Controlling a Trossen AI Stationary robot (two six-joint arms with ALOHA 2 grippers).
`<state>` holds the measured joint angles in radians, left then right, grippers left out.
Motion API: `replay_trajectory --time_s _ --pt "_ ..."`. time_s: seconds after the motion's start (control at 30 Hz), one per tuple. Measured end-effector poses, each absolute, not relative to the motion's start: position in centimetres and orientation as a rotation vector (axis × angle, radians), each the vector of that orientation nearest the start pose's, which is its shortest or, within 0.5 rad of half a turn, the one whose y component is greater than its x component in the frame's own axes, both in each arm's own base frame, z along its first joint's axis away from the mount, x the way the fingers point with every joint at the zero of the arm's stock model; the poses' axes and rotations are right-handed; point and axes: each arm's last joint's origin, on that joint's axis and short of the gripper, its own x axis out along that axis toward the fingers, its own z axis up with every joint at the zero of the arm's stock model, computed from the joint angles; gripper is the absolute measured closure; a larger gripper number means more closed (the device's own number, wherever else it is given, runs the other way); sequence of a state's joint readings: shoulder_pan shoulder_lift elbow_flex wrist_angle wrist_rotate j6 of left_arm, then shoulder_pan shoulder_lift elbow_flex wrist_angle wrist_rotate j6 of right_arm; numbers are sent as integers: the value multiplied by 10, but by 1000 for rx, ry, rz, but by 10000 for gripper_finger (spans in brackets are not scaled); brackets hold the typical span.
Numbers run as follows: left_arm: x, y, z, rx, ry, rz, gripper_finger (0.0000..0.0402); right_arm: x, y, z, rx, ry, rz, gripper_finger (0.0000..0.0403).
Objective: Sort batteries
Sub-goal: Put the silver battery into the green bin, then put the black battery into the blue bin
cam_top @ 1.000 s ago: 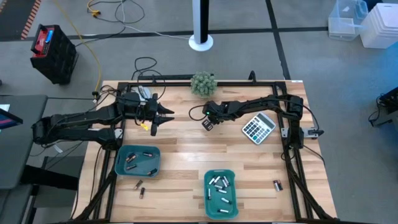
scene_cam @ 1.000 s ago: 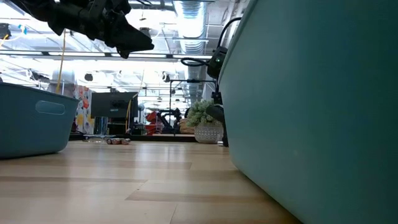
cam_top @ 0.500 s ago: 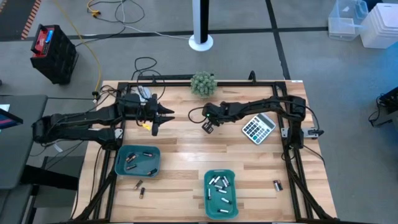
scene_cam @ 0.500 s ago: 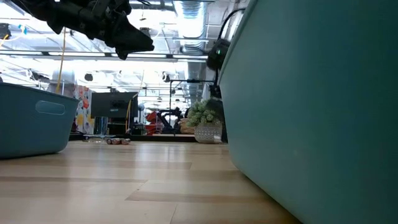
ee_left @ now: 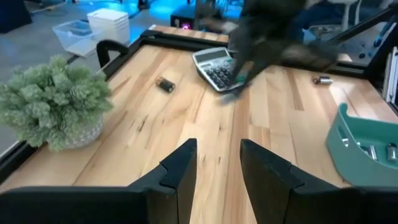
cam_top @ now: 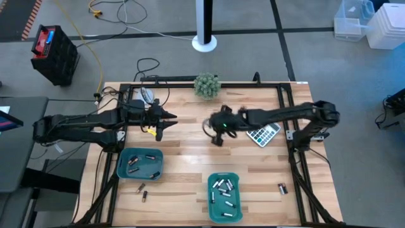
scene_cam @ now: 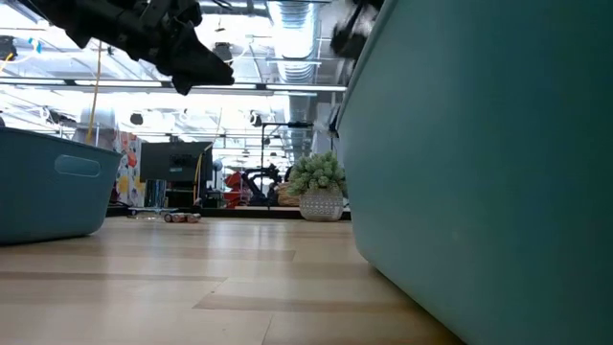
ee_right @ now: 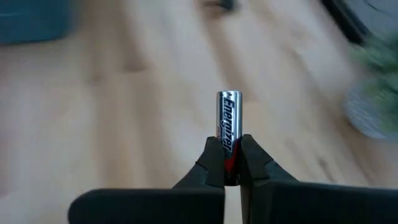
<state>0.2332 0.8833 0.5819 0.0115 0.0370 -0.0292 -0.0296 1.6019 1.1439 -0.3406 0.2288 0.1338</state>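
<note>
The right gripper [ee_right: 225, 163] pinches a silver AA battery [ee_right: 227, 127] upright by its lower end; "Energizer" reads along its side. In the high view that gripper [cam_top: 218, 136] hangs over the middle of the wooden table [cam_top: 190, 149], near the grey calculator [cam_top: 262, 133]. The left gripper [ee_left: 216, 163] waits with fingers parted and nothing between them, beside a small potted plant [ee_left: 53, 102]. Other cells lie in two teal trays [cam_top: 124, 170] [cam_top: 211, 197]; their labels are probably too small to read.
</note>
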Motion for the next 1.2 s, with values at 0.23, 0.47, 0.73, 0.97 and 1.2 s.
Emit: replay_trajectory --time_s 0.23,0.47,0.73,0.97,1.2 --pt "192 39 262 -83 305 216 285 304 66 258 -83 906 34 390" --pt "197 27 262 -60 298 214 285 282 132 250 -23 982 251 382" --pt "215 18 254 -44 293 198 285 278 164 243 152 977 242 354" --pt "224 14 246 -59 318 182 285 285 175 216 239 1089 206 258" --pt "225 11 246 -69 309 170 285 283 175 221 214 1063 212 183"
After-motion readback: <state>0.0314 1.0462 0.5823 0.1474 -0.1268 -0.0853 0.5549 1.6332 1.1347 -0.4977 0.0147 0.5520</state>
